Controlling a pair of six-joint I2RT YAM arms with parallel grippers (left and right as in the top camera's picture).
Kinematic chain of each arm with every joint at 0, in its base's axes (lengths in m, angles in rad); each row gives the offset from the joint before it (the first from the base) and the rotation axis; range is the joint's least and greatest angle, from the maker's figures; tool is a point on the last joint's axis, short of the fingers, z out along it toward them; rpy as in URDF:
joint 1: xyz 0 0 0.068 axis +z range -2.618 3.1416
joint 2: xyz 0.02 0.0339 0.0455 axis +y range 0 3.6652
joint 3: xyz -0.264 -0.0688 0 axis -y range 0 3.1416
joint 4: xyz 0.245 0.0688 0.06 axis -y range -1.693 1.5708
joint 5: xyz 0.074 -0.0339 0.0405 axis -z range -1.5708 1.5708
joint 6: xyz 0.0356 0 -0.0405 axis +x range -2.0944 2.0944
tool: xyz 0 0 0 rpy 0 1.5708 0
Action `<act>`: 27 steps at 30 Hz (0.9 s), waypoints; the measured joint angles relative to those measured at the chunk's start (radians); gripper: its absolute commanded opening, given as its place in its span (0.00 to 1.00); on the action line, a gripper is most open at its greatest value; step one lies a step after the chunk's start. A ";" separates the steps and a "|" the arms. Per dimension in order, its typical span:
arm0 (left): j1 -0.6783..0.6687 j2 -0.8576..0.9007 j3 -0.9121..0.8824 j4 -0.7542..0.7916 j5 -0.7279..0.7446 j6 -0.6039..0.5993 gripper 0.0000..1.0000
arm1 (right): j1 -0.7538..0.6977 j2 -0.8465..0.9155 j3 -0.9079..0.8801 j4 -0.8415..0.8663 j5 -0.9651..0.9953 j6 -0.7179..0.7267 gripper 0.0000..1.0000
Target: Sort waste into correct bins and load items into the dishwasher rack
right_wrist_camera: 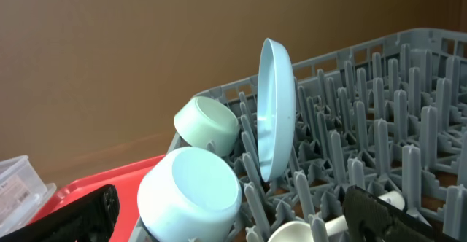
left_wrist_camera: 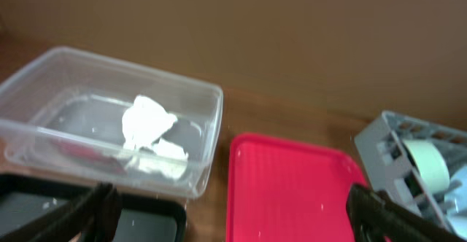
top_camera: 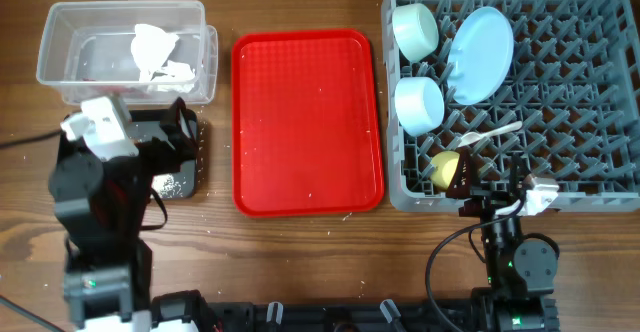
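Left hand (left_wrist_camera: 232, 207) hangs over the far end of the black tray (top_camera: 200, 162), fingers spread wide with nothing between them; right hand (right_wrist_camera: 233, 205) sits at the front edge of the rack (top_camera: 590, 92), fingers likewise apart and empty, just beside the yellow cup (top_camera: 443, 169), which lies tilted among the pegs.

The clear tub (top_camera: 70, 42) holds the crumpled napkin (top_camera: 155, 50), with a trace of red under it in the left wrist view; white crumbs (top_camera: 168, 185) lie in the black tray, most of which the left arm hides, so the brown pieces cannot be made out.

In the rack stand the mint bowl (top_camera: 415, 30), the plate (top_camera: 482, 54) on edge, and the light-blue bowl (top_camera: 420, 104) on its side; the spoon (top_camera: 492, 133) lies across the pegs near the cup.

The red tray (top_camera: 305, 122) carries only a few pale specks; the wooden surface (top_camera: 300, 262) shows a few more.

Sorting and loading look all but done; this reads as the closing step. The next move probably calls for lowering the left arm to the black tray while the right stays put by the cup; the specks seem too fine to pinch.
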 measured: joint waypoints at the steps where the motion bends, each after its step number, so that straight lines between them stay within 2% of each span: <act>1: -0.001 -0.041 -0.071 0.095 0.002 0.000 1.00 | 0.000 0.000 0.000 0.001 0.000 0.000 1.00; 7: -0.045 -0.265 -0.431 0.353 0.011 -0.006 1.00 | 0.000 0.000 -0.004 0.000 0.000 0.000 1.00; 11: -0.075 -0.403 -0.580 0.406 0.014 -0.009 1.00 | 0.000 0.000 -0.004 0.000 0.000 0.000 1.00; 27: -0.081 -0.640 -0.620 0.378 0.014 -0.009 1.00 | 0.000 0.000 -0.005 0.000 0.000 0.000 1.00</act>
